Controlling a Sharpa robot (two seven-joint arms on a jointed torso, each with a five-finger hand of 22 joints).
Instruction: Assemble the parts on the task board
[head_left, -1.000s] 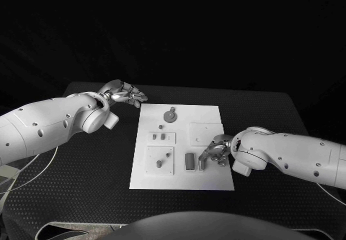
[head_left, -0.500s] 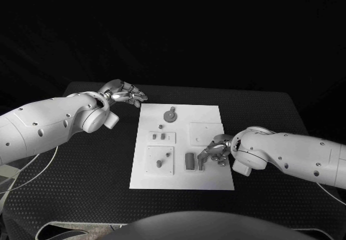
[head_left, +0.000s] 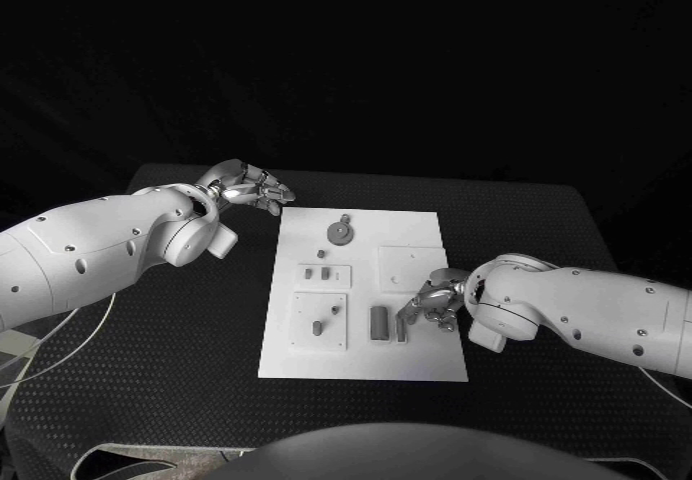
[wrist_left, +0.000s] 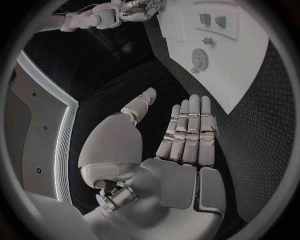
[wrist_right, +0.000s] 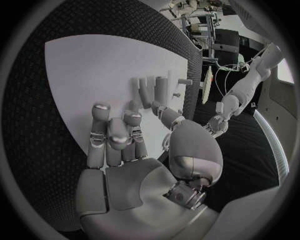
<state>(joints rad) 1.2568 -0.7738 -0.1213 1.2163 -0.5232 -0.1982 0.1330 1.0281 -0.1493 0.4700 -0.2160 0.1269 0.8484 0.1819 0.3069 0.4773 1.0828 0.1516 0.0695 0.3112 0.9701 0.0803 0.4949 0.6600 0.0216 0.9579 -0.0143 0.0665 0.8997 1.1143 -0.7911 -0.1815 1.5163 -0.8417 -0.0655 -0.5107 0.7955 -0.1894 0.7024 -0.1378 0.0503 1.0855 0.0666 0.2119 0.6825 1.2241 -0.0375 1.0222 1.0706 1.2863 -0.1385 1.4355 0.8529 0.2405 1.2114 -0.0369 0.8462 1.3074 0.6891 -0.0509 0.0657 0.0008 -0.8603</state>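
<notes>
The task board (head_left: 418, 255) carries a gear (head_left: 339, 233) and grey blocks (head_left: 379, 322). Right hand (head_left: 434, 303), about as high as before, has fingers curled, grip unclear; left hand (head_left: 248, 187) stays spread, empty.

The scene is dim, the background beyond the black textured desk (head_left: 577, 260) falling to solid darkness. The flat white rectangular task board (head_left: 418, 225) is the brightest surface, evenly lit without harsh glare. Soft highlights sit on the glossy white arm shells. Both wrist views bend straight edges strongly and darken toward the circular rim.
</notes>
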